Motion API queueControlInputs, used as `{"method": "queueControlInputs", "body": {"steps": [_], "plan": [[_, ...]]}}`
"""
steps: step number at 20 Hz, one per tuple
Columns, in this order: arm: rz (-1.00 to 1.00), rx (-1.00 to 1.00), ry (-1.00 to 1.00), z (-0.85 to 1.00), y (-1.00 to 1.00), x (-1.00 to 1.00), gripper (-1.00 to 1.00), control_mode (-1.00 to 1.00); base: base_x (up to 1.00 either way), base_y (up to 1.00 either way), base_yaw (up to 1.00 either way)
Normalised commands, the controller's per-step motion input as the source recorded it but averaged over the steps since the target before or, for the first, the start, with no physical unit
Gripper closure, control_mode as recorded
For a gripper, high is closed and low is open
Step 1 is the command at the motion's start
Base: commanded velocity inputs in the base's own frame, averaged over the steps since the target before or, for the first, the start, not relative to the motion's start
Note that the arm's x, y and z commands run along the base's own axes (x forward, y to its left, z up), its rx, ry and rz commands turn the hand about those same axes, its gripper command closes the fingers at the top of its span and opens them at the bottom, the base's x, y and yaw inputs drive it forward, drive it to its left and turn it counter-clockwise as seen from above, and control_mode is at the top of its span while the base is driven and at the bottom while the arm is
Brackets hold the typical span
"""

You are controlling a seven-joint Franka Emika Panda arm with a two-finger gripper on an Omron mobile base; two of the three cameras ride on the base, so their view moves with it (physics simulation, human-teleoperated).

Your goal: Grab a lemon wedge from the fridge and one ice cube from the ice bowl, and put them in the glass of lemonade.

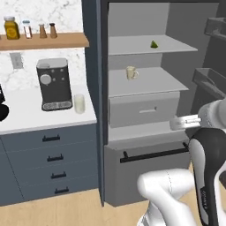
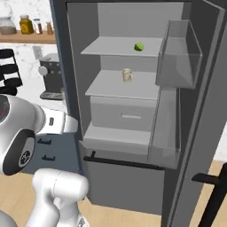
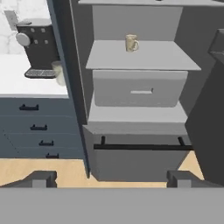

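- Now we face the fridge with its door swung wide, its grey shelves and drawer in plain sight.
- We see the lemon wedge, small and green-yellow, on the top shelf toward the front; a beige mug sits on the shelf below it.
- Our gripper is spread fully and holds nothing, well short of the shelves and below the wedge's level.
- We judge the first step is in hand: fetching the wedge. Next the hand must rise to the top shelf, reach in and straddle the wedge without bumping the shelf edge.
- On the white counter, the glass of lemonade stands just beside the coffee machine.
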Motion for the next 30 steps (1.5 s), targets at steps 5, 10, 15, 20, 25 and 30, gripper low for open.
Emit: {"method": "queueControlInputs", "body": {"steps": [5, 10, 15, 20, 25, 30], "plan": [[0.00, 0.00, 0.00, 0.00, 0.00, 0.00, -1.00, 1.00, 0.70, -0.19, -0.02], [0.00, 0.00, 0.00, 0.00, 0.00, 0.00, -1.00, 1.00, 0.55, -0.25, 0.00], [0.00, 0.00, 0.00, 0.00, 0.00, 0.00, -1.00, 1.00, 0.26, -0.28, 0.00], [0.00, 0.00, 0.00, 0.00, 0.00, 0.00, -1.00, 1.00, 0.03, -0.33, 0.00], [0.00, 0.00, 0.00, 0.00, 0.00, 0.00, -1.00, 1.00, 0.00, -0.36, 0.00], [0.00, 0.00, 0.00, 0.00, 0.00, 0.00, -1.00, 1.00, 0.00, -0.33, -0.01]]}}
